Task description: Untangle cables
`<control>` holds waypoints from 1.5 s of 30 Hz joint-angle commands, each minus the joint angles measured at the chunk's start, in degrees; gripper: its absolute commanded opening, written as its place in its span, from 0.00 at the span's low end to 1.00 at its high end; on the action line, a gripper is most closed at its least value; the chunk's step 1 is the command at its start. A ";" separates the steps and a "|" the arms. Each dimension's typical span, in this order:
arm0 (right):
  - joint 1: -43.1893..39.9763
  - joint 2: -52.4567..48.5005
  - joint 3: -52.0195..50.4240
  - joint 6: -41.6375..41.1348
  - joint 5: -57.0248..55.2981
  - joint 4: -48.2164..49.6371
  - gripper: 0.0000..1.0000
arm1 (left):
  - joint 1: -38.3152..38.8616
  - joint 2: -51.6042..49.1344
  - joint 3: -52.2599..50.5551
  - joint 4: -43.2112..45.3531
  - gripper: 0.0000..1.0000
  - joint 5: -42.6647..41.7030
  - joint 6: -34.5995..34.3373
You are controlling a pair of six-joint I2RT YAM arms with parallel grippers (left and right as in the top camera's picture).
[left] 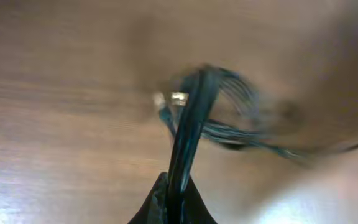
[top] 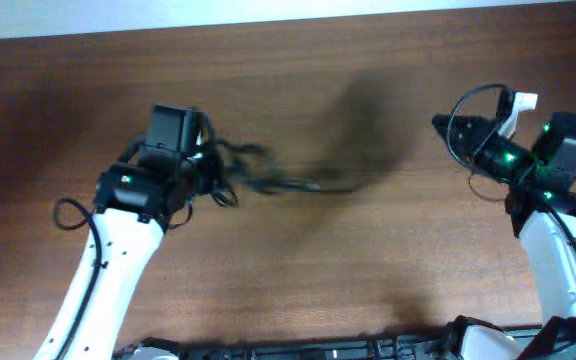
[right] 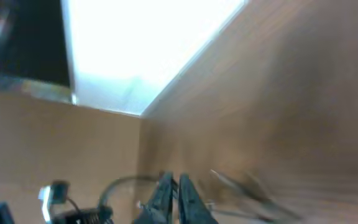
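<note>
The cables (top: 268, 178) are a tangle of thin black cords, blurred, hanging from my left gripper (top: 206, 168) and trailing right over the brown table. In the left wrist view the gripper (left: 180, 193) is shut on a bunch of the cords (left: 194, 118), which run away from the jaws to a loop with a small metal plug end (left: 179, 98). My right gripper (top: 440, 125) is far to the right, pointing left, apart from the cables. Its fingers (right: 174, 186) are together with nothing seen between them. The cables show faintly beyond them (right: 247, 186).
A thicker black wire loop (top: 468, 110) and a white tag (top: 523, 101) belong to the right arm. Another arm wire loops at the left (top: 68, 212). The table's far edge (top: 288, 22) runs along the top. The arm bases (top: 318, 350) are at the front.
</note>
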State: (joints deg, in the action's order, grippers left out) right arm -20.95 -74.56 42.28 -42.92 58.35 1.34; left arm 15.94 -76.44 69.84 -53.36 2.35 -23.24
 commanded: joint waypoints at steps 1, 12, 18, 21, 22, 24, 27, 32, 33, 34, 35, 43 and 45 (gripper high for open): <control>-0.35 0.70 -0.22 11.21 -4.96 -8.87 0.10 | -0.72 0.83 0.04 4.31 0.00 4.35 -5.20; 8.15 -0.24 -0.37 16.57 -10.05 -16.17 0.52 | -0.72 0.81 -0.39 6.14 0.18 -35.34 31.93; 16.90 -0.81 -0.37 16.55 -19.65 -17.14 0.57 | -0.72 -4.70 -0.44 7.48 0.89 -28.98 31.87; 17.25 -0.81 -0.37 16.55 -22.53 -19.67 0.57 | -0.72 -13.38 -0.44 12.85 0.90 -29.33 7.69; 17.25 -0.81 -0.37 16.57 -23.30 -20.06 0.57 | -0.72 -16.41 -0.44 13.62 0.99 -31.17 -8.44; 17.25 -0.81 -0.37 16.55 -23.30 -20.06 0.58 | -0.70 -22.23 -0.44 13.90 0.99 -42.23 -33.11; 17.25 -0.81 -0.37 16.55 -24.81 -20.26 0.58 | 1.73 -25.24 -0.44 13.94 0.99 -43.95 -54.47; 17.25 -0.81 -0.37 16.57 -24.79 -22.34 0.58 | 10.03 -26.69 -0.44 24.46 0.79 -16.13 -77.02; 17.25 -0.81 -0.37 16.55 -24.79 -22.99 0.58 | 10.95 -28.09 -0.44 27.02 0.77 -15.87 -77.02; 17.25 -0.81 -0.37 16.55 -24.79 -23.71 0.58 | 11.41 -30.01 -0.44 28.44 0.72 -14.82 -77.02; 17.25 -0.81 -0.37 16.57 -24.79 -24.68 0.58 | 11.50 -31.63 -0.44 28.96 0.53 -13.29 -76.98; 17.14 -0.81 -0.35 20.11 -10.16 -15.74 0.65 | 0.00 -20.39 1.90 33.05 0.00 -51.28 20.46; 17.27 -0.81 -0.37 22.16 -4.09 -7.87 0.66 | -1.51 -14.43 1.88 20.79 0.00 -63.47 36.37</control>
State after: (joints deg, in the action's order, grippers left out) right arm -4.21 -75.61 41.65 -23.55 47.27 -9.69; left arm 15.25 -96.40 71.35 -27.35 -46.83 -6.96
